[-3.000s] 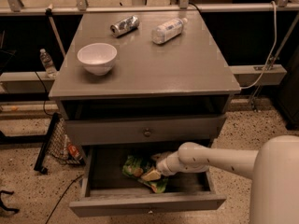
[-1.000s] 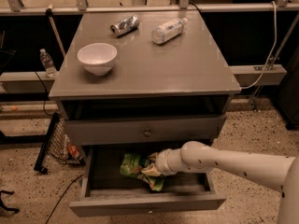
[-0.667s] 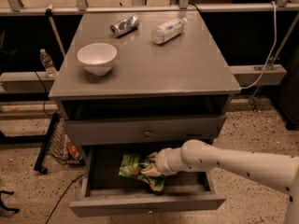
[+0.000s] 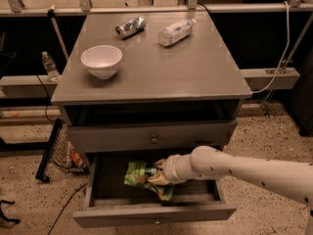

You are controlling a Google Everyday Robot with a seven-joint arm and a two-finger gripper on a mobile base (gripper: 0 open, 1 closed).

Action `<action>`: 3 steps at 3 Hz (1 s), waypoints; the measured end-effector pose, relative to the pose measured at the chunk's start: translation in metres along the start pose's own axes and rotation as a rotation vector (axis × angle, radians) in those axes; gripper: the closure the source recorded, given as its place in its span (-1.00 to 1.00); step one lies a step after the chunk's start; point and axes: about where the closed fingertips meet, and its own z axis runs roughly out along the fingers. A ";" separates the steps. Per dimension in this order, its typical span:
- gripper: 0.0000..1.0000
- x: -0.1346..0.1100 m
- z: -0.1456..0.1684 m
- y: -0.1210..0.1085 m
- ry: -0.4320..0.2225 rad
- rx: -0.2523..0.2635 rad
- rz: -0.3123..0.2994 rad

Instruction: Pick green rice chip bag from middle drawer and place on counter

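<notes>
Gripper inside the middle drawer, near its centre, clenched on the green rice chip bag. Tan fingertips pinch the bag's right part; the rest of the pouch sticks out to the left of the jaws, and a lower corner hangs below them toward the drawer front. Bag is crinkly, bright green, glossy, irregular in shape. Drawer is pulled out: a shallow grey wooden box, inside dark and bare. White smooth arm enters the drawer over its right side wall. Open floor shows in the drawer left of the bag and along the front wall. Upper drawer with round knob sits shut just above the middle drawer and overhangs its back. Counter is higher above the drawer, flat grey, with a bare front-right area; white bowl, crushed can and clear bottle lie on its left and rear.
</notes>
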 end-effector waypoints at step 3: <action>1.00 -0.041 -0.109 0.018 0.119 0.219 -0.093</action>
